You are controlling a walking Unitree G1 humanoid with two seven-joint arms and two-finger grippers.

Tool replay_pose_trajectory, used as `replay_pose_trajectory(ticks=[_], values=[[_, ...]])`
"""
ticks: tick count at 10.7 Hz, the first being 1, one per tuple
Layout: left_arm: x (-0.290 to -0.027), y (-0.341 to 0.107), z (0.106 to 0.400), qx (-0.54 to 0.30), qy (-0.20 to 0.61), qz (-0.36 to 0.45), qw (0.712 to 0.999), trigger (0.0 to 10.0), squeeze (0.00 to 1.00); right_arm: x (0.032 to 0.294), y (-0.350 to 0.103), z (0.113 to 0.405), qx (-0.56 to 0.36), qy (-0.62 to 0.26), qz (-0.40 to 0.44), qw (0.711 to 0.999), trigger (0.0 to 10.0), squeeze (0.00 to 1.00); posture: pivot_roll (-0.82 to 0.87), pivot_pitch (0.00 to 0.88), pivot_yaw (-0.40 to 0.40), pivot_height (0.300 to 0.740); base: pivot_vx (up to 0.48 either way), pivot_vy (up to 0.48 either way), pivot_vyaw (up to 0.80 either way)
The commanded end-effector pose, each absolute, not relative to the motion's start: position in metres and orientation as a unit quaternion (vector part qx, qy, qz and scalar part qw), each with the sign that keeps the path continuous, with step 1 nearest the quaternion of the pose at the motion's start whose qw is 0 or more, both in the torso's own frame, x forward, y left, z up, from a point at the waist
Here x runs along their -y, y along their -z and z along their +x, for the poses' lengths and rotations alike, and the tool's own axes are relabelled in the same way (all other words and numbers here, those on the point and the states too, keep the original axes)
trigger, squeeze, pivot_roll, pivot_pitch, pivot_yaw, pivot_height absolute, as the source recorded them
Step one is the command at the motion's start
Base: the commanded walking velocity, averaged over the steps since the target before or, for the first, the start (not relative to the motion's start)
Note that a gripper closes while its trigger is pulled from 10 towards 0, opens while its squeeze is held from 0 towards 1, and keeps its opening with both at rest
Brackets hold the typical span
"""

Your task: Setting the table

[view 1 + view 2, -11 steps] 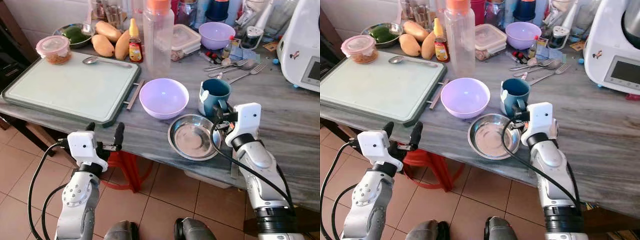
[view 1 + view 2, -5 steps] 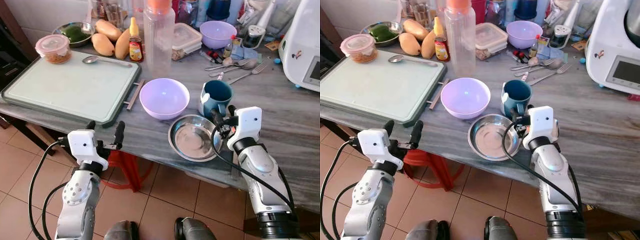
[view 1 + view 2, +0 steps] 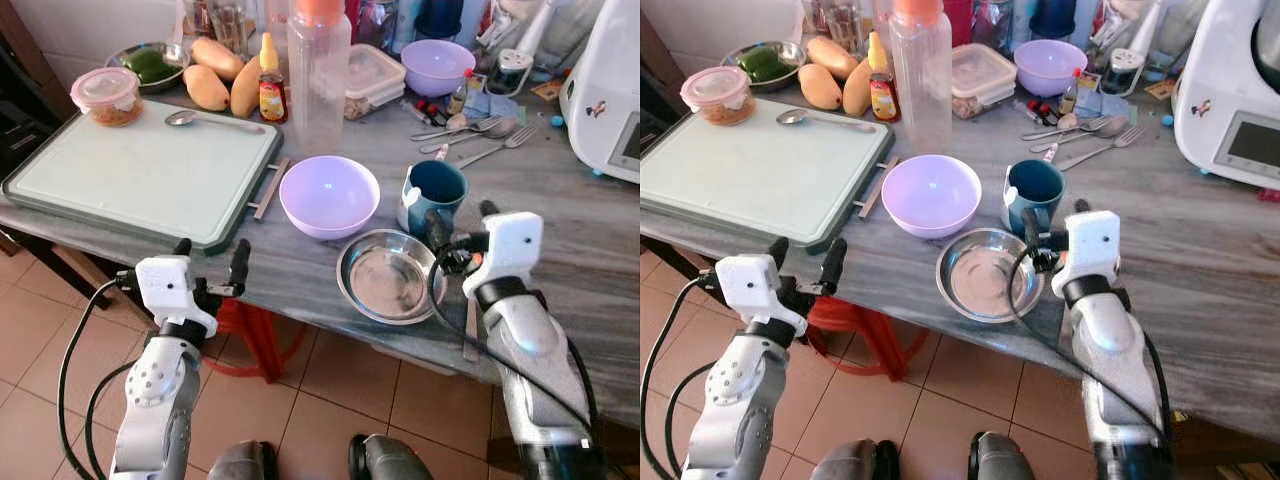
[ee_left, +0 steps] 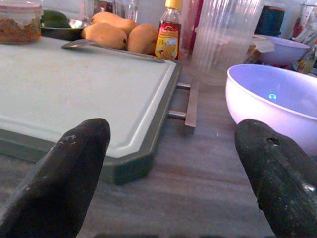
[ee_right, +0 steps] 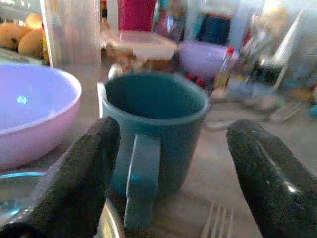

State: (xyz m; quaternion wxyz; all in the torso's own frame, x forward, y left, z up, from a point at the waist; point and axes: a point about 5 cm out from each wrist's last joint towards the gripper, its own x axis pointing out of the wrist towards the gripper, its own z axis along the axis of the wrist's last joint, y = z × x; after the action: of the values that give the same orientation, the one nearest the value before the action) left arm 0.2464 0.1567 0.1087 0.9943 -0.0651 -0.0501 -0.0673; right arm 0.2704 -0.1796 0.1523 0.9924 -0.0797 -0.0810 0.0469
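The robot stands at the near edge of a grey marbled table, both arms raised over it. Its right gripper sits just in front of a teal mug, fingers spread wide with nothing between them; through the right wrist camera the mug stands upright straight ahead with its handle turned toward the gripper, and one black finger shows on either side of it without touching. Just in front of the mug lies an empty steel dish, close to the table's edge, and beside both stands a lilac bowl, also empty. A fork lies on the table under the right forearm, as best I can make out, since the arm covers most of it. The left gripper hovers at the table's edge in front of a pale green cutting board, its fingers likewise wide apart and holding nothing. On the far side of the board rest a spoon and a lidded tub of something brown. Behind them are mangoes, a small sauce bottle and a tall clear bottle with an orange cap. Further back are a second lilac bowl and some loose cutlery, with a white appliance at the right.
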Motion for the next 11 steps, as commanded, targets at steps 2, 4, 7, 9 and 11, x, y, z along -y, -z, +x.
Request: replay_pose_trajectory(ticks=[2, 4, 7, 9, 11], values=[[-0.158, -0.107, 0.249, 0.044, 0.065, -0.064, 0.995, 10.0, 0.00, 0.173, -0.172, 0.263, 0.137, -0.031, -0.116, 0.983, 10.0, 1.00, -0.07, 0.129, 0.020, 0.740, 0.000, 0.000, 0.00], [-0.158, -0.109, 0.250, 0.051, 0.058, -0.064, 0.995, 10.0, 0.00, 0.172, -0.180, 0.260, 0.159, -0.016, -0.149, 0.976, 10.0, 0.29, -0.07, 0.121, 0.018, 0.740, 0.000, 0.000, 0.00], [-0.170, -0.111, 0.261, 0.045, -0.026, -0.033, 0.998, 10.0, 0.00, 0.162, -0.179, 0.264, 0.164, -0.029, -0.184, 0.969, 10.0, 0.00, -0.07, 0.086, 0.006, 0.740, 0.000, 0.000, 0.69], [-0.174, -0.108, 0.264, 0.037, -0.053, -0.025, 0.998, 10.0, 0.00, 0.154, -0.176, 0.268, 0.161, -0.042, -0.173, 0.971, 10.0, 0.00, -0.06, 0.062, 0.002, 0.740, 0.000, 0.000, 0.80], [-0.177, -0.105, 0.265, 0.031, -0.066, -0.019, 0.997, 10.0, 0.00, 0.149, -0.175, 0.270, 0.163, -0.054, -0.172, 0.970, 10.0, 0.00, -0.06, 0.057, 0.003, 0.740, 0.000, 0.000, 0.80]])
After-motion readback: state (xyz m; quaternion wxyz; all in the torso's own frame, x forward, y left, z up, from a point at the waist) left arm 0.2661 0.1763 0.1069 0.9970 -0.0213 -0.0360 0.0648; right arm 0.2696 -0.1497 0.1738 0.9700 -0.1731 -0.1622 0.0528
